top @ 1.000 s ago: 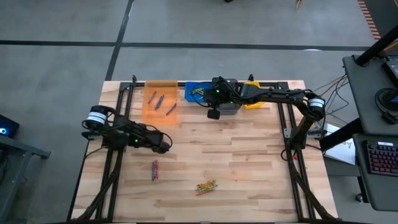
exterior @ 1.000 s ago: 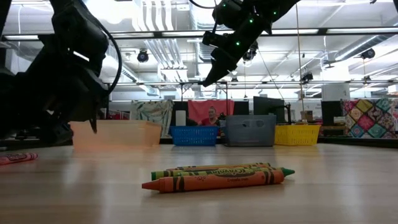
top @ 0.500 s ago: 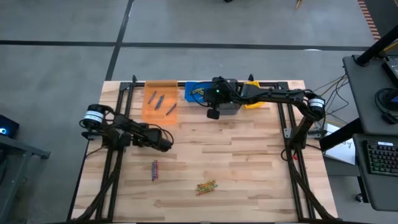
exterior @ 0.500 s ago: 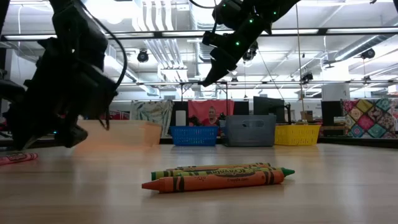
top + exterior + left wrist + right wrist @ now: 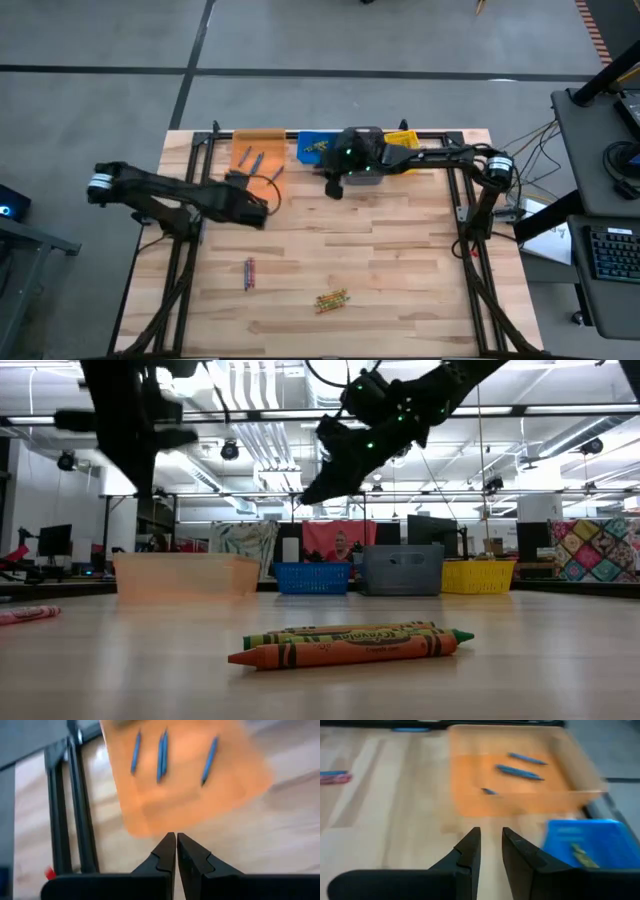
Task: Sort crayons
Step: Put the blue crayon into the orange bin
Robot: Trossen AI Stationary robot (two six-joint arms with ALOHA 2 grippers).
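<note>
The left hand [image 5: 258,212] hangs with its fingers pressed shut and empty, beside the orange bin [image 5: 258,165] at the worktop's [image 5: 400,260] far edge. The right hand [image 5: 334,188] hovers partly open, holding nothing, before the blue bin [image 5: 318,148]. Loose crayons [image 5: 332,298] lie near the front edge, others [image 5: 249,272] toward the front left.

Left arm stretched out: left pincer [image 5: 262,210] went from mid-bench up toward the orange bin [image 5: 258,160], now just short of its near edge, fingers shut. In the low view it rose clear of the bench. Right pincer [image 5: 333,189] slid slightly away from the grey bin [image 5: 372,175], and its arm straightened.
</note>
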